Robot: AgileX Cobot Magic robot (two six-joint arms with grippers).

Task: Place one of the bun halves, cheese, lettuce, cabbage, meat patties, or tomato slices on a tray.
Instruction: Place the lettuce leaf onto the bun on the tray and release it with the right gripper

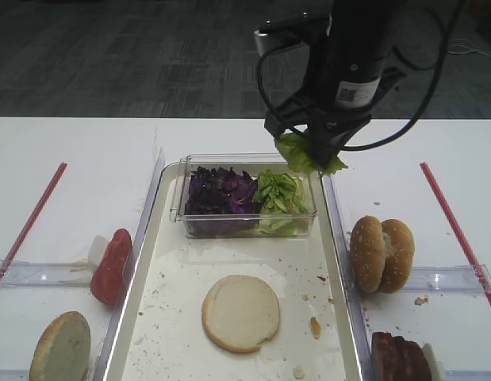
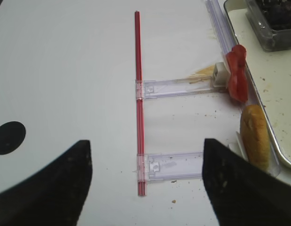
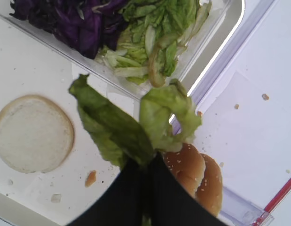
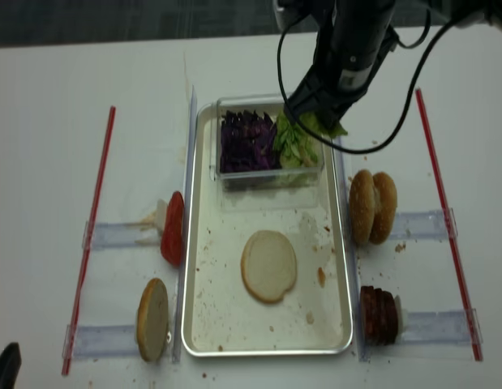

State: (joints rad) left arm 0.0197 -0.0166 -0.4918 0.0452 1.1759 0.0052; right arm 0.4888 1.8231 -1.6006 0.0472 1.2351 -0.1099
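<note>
Right gripper [image 3: 146, 165], jaws pressed together on a clump of lettuce [image 3: 136, 125], shown in the upper centre of the first overhead view, raised above the right end of the clear plastic box [image 1: 245, 230] that sits at the far end of the tray [image 1: 338, 262]. The held leaves hang below the fingertips, clear of the box, one dark leaf to the left and one paler curled leaf to the right in the right wrist view. The relation that governs the coming move: the bun half lying cut face up [image 1: 240, 312] on the tray floor is toward the lower centre of the overhead frame, below and slightly left of the gripper, so the release point is judged to lie nearer the camera along the tray's long axis, which runs top to bottom of the frame. The right arm is the nearer one; the left gripper [image 2: 145, 179] is well apart, over bare table at the left, fingers spread wide, holding nothing. Remaining lettuce and purple cabbage [image 1: 221, 193] stay in the box. Outside the tray: tomato slices [image 1: 111, 266] and another bun half [image 1: 61, 348] at left, upright bun halves [image 1: 381, 254] and meat patties [image 1: 400, 357] at right, the patties cut off by the lower edge. The grip point is hidden by the fingers; no cheese is identifiable.
</note>
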